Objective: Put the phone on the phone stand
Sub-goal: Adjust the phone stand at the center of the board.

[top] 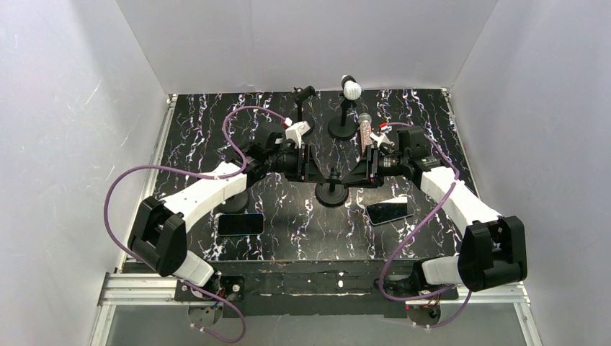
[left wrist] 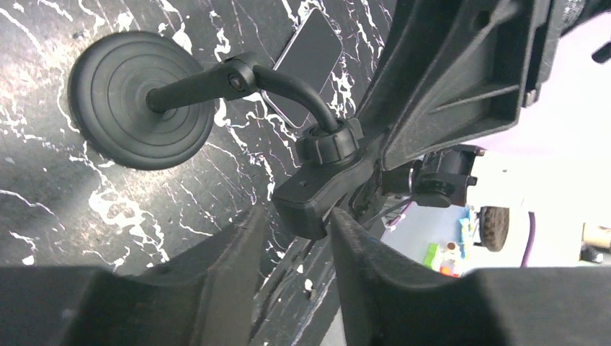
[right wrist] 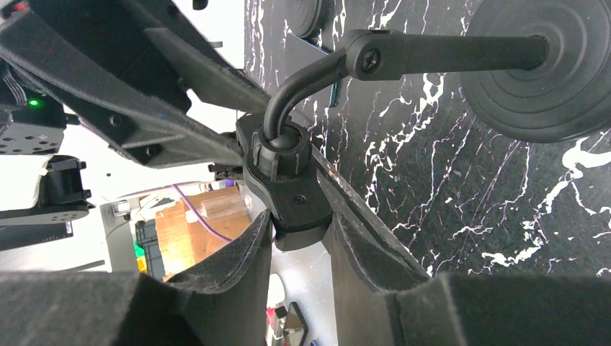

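Note:
The black phone stand stands mid-table on its round base (top: 331, 194), with a bent arm and a clamp holder (top: 334, 173) on top. My left gripper (top: 317, 169) reaches the holder from the left and my right gripper (top: 354, 171) from the right. In the left wrist view the holder (left wrist: 324, 189) sits between my left gripper (left wrist: 295, 223) fingertips. In the right wrist view my right gripper (right wrist: 297, 231) presses both pads on the holder (right wrist: 288, 191). One dark phone (top: 241, 224) lies flat front left, another (top: 390, 210) front right, also showing in the left wrist view (left wrist: 306, 61).
Two other black stands are at the back: one with a white ball head (top: 351, 89) on a round base (top: 341, 129), and a thin one (top: 301, 95). The table's front edge (top: 310, 263) runs just below the phones. White walls close in three sides.

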You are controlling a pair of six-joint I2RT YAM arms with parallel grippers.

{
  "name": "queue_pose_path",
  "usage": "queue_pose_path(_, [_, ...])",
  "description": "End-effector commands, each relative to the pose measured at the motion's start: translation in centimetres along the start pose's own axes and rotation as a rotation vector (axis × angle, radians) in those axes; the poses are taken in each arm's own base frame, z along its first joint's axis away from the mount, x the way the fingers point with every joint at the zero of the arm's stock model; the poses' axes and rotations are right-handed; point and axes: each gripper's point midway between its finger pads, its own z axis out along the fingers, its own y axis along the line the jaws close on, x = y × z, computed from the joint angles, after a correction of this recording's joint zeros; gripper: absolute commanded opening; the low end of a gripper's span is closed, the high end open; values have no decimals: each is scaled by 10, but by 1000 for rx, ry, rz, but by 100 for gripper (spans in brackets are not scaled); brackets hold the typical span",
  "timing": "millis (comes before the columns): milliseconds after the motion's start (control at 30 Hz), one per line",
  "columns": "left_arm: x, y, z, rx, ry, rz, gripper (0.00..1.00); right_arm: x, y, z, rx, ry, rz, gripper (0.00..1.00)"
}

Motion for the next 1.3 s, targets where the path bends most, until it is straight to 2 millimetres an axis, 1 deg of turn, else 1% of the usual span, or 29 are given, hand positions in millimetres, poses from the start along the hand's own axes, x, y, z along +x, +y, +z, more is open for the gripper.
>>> queue_pose_path(0, [2,5,-3,-38,-2,28,48,-18,19,-6,-27,-51,-79,30])
queue_pose_path(67, [-2,0,-6,-31,-18,47,59,-20,16,-7,-10,-54,-85,32])
queue_pose_path(133, [-8,-8,-11,-14,-42,71,73,-22,15,-7,10,-61,-99,35])
queue_pose_path(200, [-14,-18,-17,16,-78,93,82,-23,15,-8,18,-64,-111,37])
queue_pose_path(267, [-22,-28,-24,38,-124,121,87,-24,12,-11,50,-65,-118,39])
queue_pose_path(333, [-26,-34,-31,41,-156,145,89,-26,10,-13,73,-71,-132,42])
queue_pose_path(400, [-30,-37,-40,29,-194,168,91,-26,9,-15,90,-74,-144,51])
queue_pose_path(433, [-32,-36,-44,14,-211,179,92,-26,5,-17,117,-81,-153,57])
queue_pose_path(500, [-33,-36,-52,-9,-244,204,97,-26,0,-21,161,-96,-168,67])
queue_pose_path(567, [-34,-36,-60,-28,-277,231,98,-25,-3,-25,189,-119,-181,74])
queue_pose_path(633, [-35,-37,-69,-39,-310,258,98,-25,-6,-29,212,-138,-194,78])
queue_pose_path(833, [-41,-46,-91,-51,-397,337,98,-28,-20,-45,261,-203,-180,80])
queue_pose_path(933, [-49,-51,-99,-59,-443,367,98,-29,-34,-53,285,-237,-142,82])
queue_pose_path(1000, [-55,-54,-102,-59,-461,378,98,-31,-43,-60,292,-267,-107,82])
queue_pose_path(1133, [-67,-64,-95,-33,-444,400,98,-29,-61,-73,310,-320,-2,83])
queue_pose_path(1200, [-72,-70,-87,-2,-413,407,98,-32,-75,-87,341,-381,55,83])
queue_pose_path(1267, [-78,-75,-75,27,-378,408,98,-29,-87,-96,375,-420,95,84])
